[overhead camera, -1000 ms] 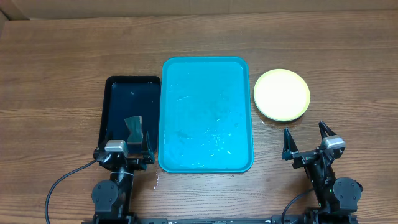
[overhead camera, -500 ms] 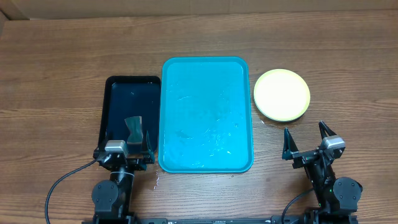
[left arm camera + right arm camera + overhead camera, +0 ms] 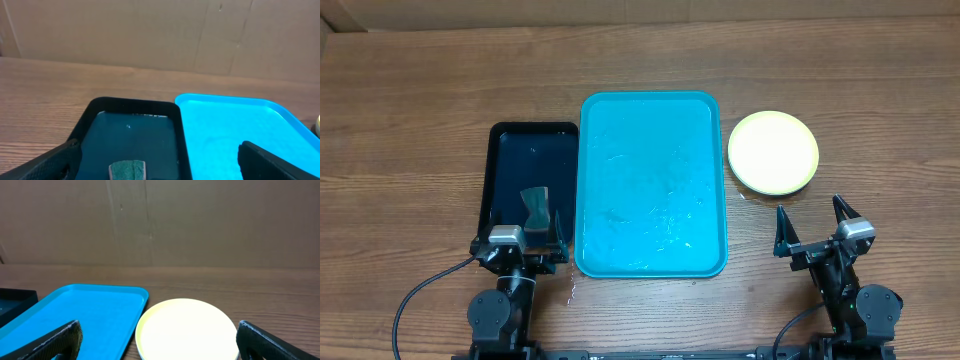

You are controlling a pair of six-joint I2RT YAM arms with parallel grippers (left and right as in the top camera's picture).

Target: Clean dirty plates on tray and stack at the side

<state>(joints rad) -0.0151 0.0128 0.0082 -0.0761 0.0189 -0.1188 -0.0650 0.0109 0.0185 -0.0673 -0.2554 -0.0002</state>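
The turquoise tray point(image 3: 653, 184) lies in the middle of the table with no plate on it, only wet streaks; it also shows in the left wrist view point(image 3: 240, 130) and the right wrist view point(image 3: 75, 315). A yellow-green plate point(image 3: 773, 150) sits on the table right of the tray, on top of a stack whose lower plates are hidden; it also shows in the right wrist view point(image 3: 187, 327). My left gripper point(image 3: 525, 238) is open and empty at the black tray's near end. My right gripper point(image 3: 812, 228) is open and empty, just in front of the plate.
A narrow black tray point(image 3: 532, 185) lies left of the turquoise tray, with a green sponge point(image 3: 535, 205) at its near end; the sponge also shows in the left wrist view point(image 3: 127, 169). A cardboard wall stands behind the table.
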